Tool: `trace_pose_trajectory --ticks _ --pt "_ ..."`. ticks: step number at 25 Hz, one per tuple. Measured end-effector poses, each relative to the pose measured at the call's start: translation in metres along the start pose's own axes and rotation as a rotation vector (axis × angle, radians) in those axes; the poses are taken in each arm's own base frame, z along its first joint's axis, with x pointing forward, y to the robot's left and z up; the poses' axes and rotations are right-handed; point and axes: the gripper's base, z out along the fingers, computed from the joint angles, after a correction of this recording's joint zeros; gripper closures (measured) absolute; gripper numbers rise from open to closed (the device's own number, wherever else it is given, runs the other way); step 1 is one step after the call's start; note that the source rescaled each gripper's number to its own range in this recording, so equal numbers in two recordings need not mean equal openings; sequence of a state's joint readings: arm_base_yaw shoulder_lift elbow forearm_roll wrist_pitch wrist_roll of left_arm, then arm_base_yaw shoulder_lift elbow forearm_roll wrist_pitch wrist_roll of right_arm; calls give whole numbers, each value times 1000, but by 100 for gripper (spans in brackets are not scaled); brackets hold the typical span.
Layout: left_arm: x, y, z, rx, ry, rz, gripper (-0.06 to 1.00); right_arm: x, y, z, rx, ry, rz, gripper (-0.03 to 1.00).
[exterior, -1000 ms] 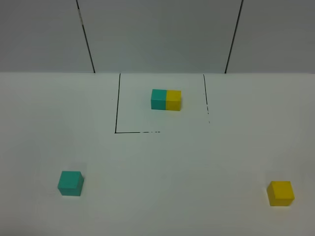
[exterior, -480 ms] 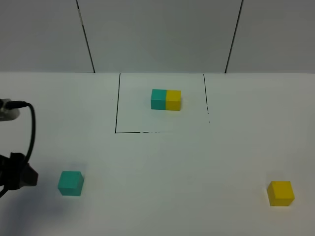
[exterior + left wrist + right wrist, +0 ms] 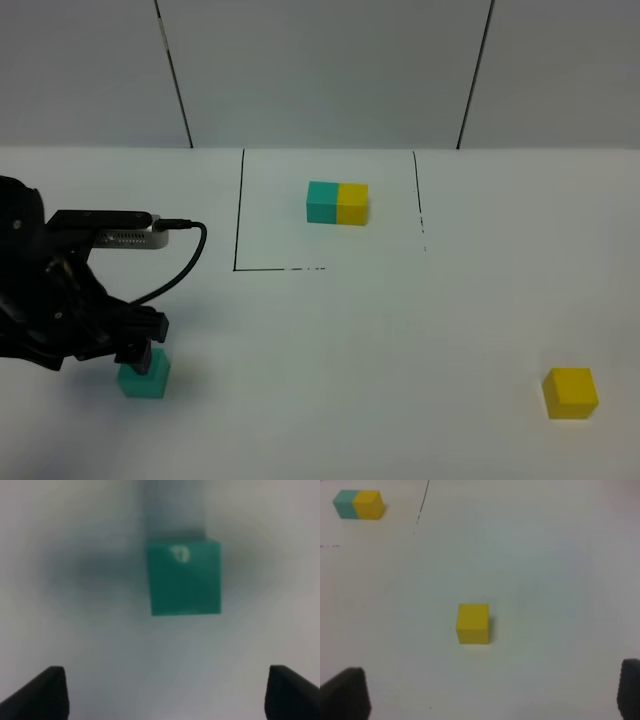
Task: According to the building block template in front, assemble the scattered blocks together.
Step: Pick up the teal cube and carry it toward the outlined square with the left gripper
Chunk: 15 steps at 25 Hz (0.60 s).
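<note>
The template [image 3: 337,203], a teal cube joined to a yellow cube, sits at the back inside thin black lines; it also shows in the right wrist view [image 3: 358,504]. The loose teal cube [image 3: 145,383] lies at the front left. My left gripper [image 3: 140,352] hovers just over it and hides its back edge. In the left wrist view the teal cube [image 3: 185,577] lies ahead of the open, empty left gripper [image 3: 165,695]. The loose yellow cube [image 3: 570,392] lies at the front right. The right wrist view shows it [image 3: 473,623] ahead of the open right gripper [image 3: 487,692].
The black frame line [image 3: 238,210] marks a square at the back middle of the white table [image 3: 350,340]. A grey panelled wall [image 3: 320,70] stands behind. The left arm's cable [image 3: 185,262] loops over the table. The right arm is out of the exterior view.
My left arm has come in from the left edge and now hovers over the teal cube. The cubes and the template have not moved.
</note>
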<state>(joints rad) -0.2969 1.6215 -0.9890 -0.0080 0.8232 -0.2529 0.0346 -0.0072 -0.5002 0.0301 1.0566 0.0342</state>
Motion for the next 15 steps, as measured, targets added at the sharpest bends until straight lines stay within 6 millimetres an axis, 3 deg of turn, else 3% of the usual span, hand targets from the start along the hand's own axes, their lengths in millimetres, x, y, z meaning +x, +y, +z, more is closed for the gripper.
trace_pose_trajectory --ticks 7,15 --pt "-9 -10 15 -31 -23 7 23 0 0 0 0 0 0 -3" --pt "-17 -13 52 -42 31 3 23 0 0 0 0 0 0 -3"
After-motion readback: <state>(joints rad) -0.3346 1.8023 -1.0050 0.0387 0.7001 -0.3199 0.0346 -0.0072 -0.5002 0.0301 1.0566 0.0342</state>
